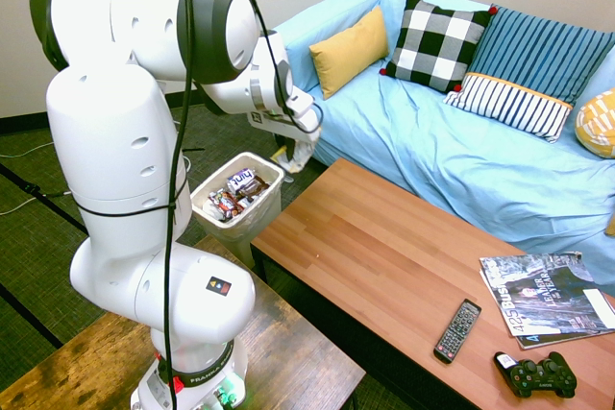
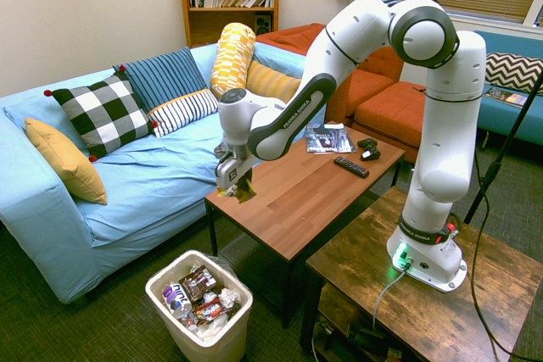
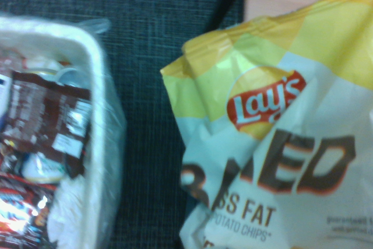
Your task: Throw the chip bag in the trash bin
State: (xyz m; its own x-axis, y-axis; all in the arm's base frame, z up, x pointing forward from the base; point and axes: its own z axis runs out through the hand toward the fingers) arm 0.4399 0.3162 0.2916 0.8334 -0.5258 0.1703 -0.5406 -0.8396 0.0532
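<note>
The white arm's gripper (image 2: 233, 177) is clenched on the small crumpled yellow foil chip bag (image 2: 240, 190), which hangs from it at the left centre of the second exterior view, above the near end of the long wooden table (image 2: 322, 180) and clear of its surface. The bag is carried pointing down, presumably so it can drop free on release. The rectangular trash bin with whitish plastic liner (image 2: 161, 298) stands on the dark carpet at lower left, below and to the left of the bag, wrappers inside. In the wrist view the bag (image 3: 274, 138) lies beside the bin rim (image 3: 99, 74), not over it; judged: transport unfinished
</note>
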